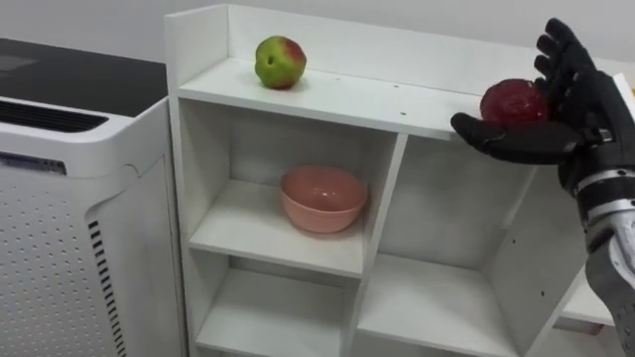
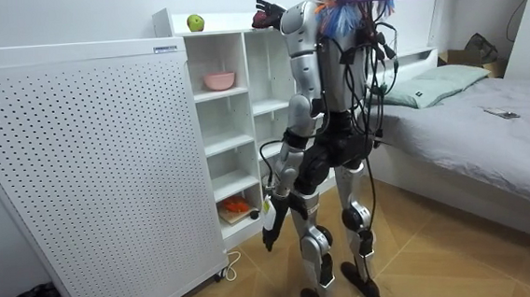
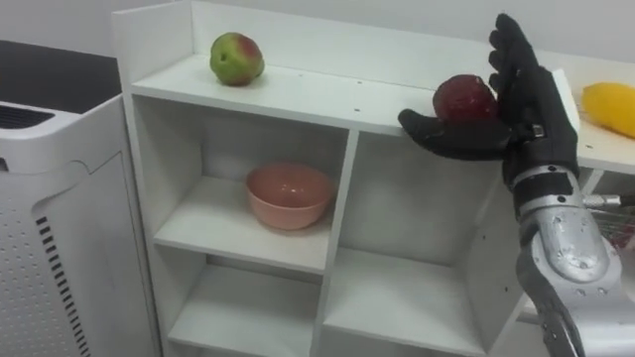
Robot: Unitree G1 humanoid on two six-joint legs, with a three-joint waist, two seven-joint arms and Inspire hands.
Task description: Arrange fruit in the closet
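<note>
We list, nearest first: right hand (image 1: 578,111), raised, open around a dark red apple (image 1: 513,102) between thumb and fingers at the front edge of the top shelf; left hand (image 2: 270,225), hanging beside the thigh, state we cannot tell; white closet (image 1: 377,103); pink bowl (image 1: 322,198) in its upper left compartment; green-red apple (image 1: 280,62) on the top shelf, far left; yellow fruit (image 3: 610,107) on top, right of the raised hand

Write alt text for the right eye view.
The robot's right hand is open around a red fruit at the top front edge of a white shelf unit. On top lie a green-red apple at left and a yellow fruit at right; a pink bowl sits below.
</note>
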